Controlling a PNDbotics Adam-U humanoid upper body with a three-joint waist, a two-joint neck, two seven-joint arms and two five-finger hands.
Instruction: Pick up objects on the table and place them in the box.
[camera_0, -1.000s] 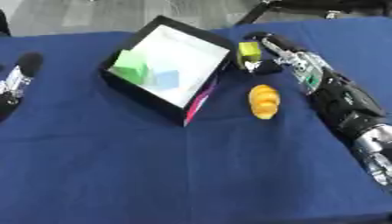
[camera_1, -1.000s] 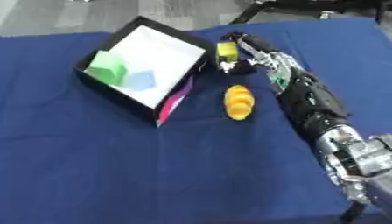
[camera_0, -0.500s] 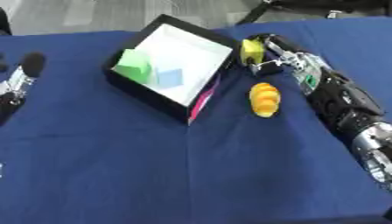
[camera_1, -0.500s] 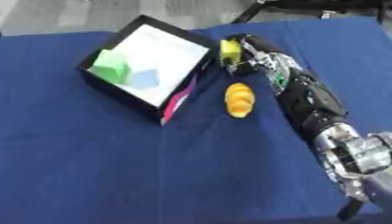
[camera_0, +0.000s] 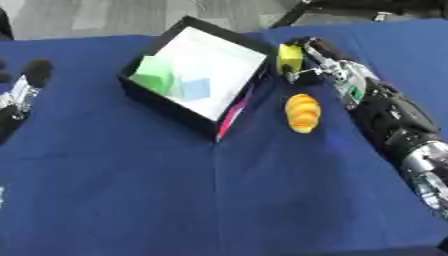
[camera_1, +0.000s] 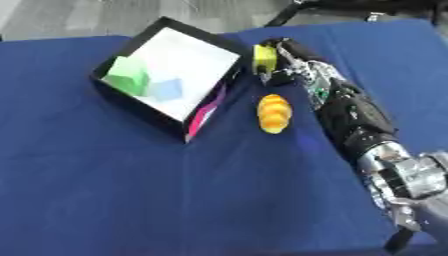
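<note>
**Beside the box: right hand on the yellow block**

Beside the box (camera_0: 171, 107), the right hand (camera_0: 317, 61) has its fingers (camera_1: 282, 75) curled around a yellow block (camera_0: 290, 57). An orange ridged piece (camera_0: 302, 113) lies on the blue desk (camera_0: 219, 195), long axis running near-to-far. Green (camera_0: 155, 74) and blue (camera_0: 194, 89) blocks sit inside the box. The left hand (camera_0: 19, 95) is held up at the left edge; its fingers' state is unclear. No writing is readable.

Likely a lab or test room: desk (camera_0: 175, 200) draped in blue cloth, grey hard floor (camera_0: 87, 17) beyond the right robot hand (camera_1: 293, 62), dark stand legs (camera_1: 289, 12) behind it.
</note>
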